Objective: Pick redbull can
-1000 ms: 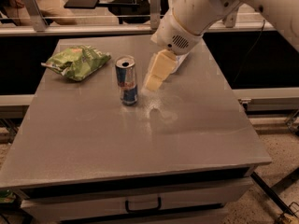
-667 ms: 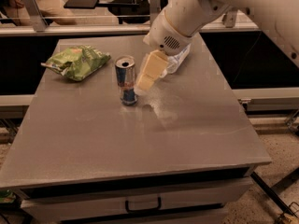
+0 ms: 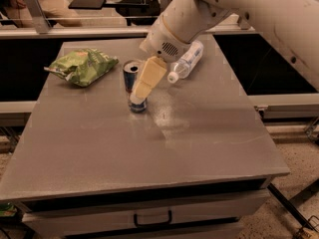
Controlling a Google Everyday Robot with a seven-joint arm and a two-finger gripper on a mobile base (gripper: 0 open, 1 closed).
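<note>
The redbull can stands upright on the grey table, left of the middle, with its silver top and pull-tab opening showing. My gripper, cream-coloured on a white arm, reaches down from the upper right. It lies right against the can and covers the can's right side and most of its front. Only the can's top, its left edge and its base show.
A clear plastic bottle with a white cap lies on its side just right of the arm. A green chip bag lies at the table's left back. A drawer handle sits below the front edge.
My gripper has moved left and down, from beside the can's right to directly over its front. The can, bottle and bag have not moved.
</note>
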